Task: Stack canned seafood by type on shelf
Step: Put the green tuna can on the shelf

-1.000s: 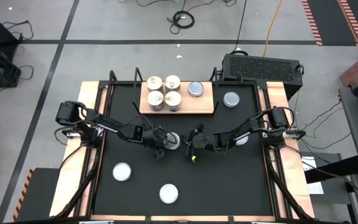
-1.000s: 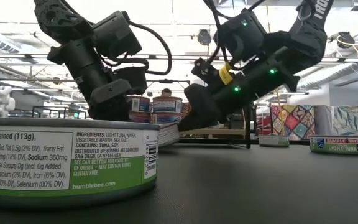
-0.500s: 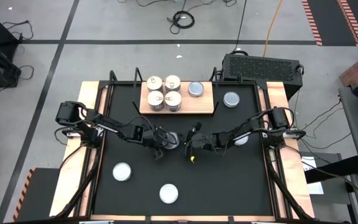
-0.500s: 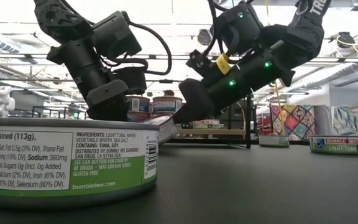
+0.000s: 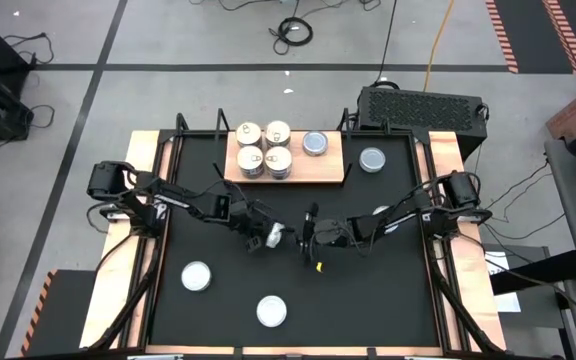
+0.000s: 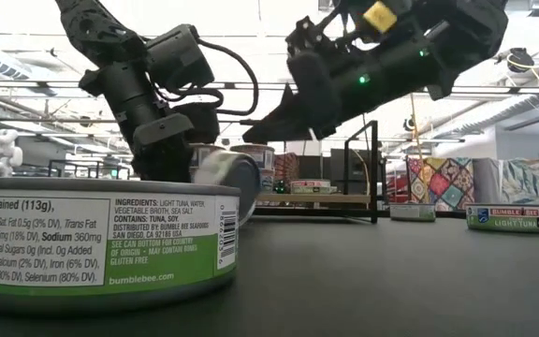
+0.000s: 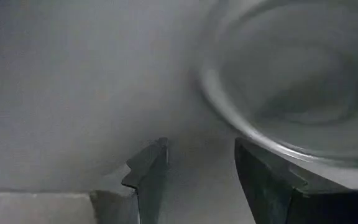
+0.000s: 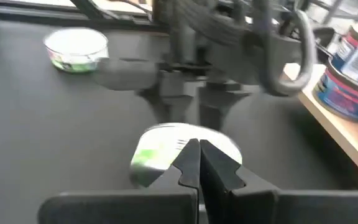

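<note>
Since tilted up on its edge, one tin [image 5: 273, 236].

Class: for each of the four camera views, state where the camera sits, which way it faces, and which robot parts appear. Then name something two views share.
High view: overhead, facing straight down; both arms, light wooden shelf.
Low view: tabletop height, facing level across; both arms above, green-labelled round tin nearest.
Left wrist view: on the left arm, facing past its dark fingers; left gripper open, a tilted silvery round tin beyond it.
Right wrist view: on the right arm; shut right gripper.
Shared: the tilted tin, in every view.
</note>
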`<state>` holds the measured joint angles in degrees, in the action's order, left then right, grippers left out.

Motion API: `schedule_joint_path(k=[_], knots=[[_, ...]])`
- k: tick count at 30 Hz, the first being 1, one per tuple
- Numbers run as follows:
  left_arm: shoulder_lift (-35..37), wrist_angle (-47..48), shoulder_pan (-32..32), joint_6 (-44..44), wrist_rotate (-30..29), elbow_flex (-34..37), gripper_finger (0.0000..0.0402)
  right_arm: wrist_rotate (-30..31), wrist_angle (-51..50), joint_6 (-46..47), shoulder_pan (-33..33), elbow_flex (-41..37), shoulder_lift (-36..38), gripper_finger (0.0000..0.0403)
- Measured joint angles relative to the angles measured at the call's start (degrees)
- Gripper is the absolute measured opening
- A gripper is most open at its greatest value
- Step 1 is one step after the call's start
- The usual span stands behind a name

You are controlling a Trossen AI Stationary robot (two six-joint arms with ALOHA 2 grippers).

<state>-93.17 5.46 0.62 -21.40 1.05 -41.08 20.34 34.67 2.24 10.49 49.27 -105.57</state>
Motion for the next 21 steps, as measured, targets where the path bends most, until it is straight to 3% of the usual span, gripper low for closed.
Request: schedule_joint_path(k=[11, 15, 21], knots=[[11.5, 12.4, 4.0, 2.4, -1.1, -1.7, 0.0189, 0.4, -1.0, -1.5, 0.8, 0.0, 0.2, 0.0], [19.0, 14.3, 3.3, 3.1, -3.7, -1.7, 0.0189, 0.3, -1.8, -1.7, 1.0, -0.1, 0.2, 0.0], [28.3, 14.1, -0.1, 2.7, -3.0, -1.8, 0.0189, 0.3, -3.6, -1.6, 0.9, -0.1, 0.2, 0.0]])
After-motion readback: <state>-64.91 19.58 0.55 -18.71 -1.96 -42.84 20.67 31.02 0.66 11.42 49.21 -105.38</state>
